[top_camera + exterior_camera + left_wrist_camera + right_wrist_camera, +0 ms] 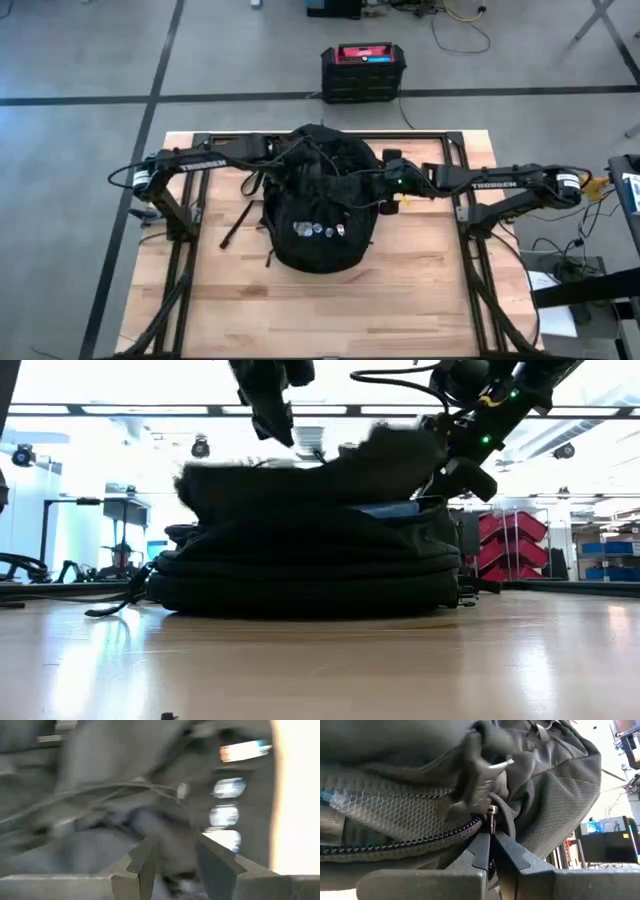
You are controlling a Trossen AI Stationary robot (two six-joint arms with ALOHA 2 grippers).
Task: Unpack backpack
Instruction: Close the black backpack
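The backpack [320, 205] lies flat at the middle of the wooden bench [420, 290], its tagged front facing up. The right gripper [491, 836] sits at the backpack's right upper edge, its jaws clenched on the small metal zipper pull [491, 811] beside the mesh lining. The left gripper [175, 865] hovers over the backpack's top left, its jaws released with a gap between them.

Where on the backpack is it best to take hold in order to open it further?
Probably the zipper pull on the backpack, approached along the zipper line from the right arm's side: it is a small metal tab that narrow fingertips can pinch. The right gripper is shut right at it; the left gripper is open above the backpack.
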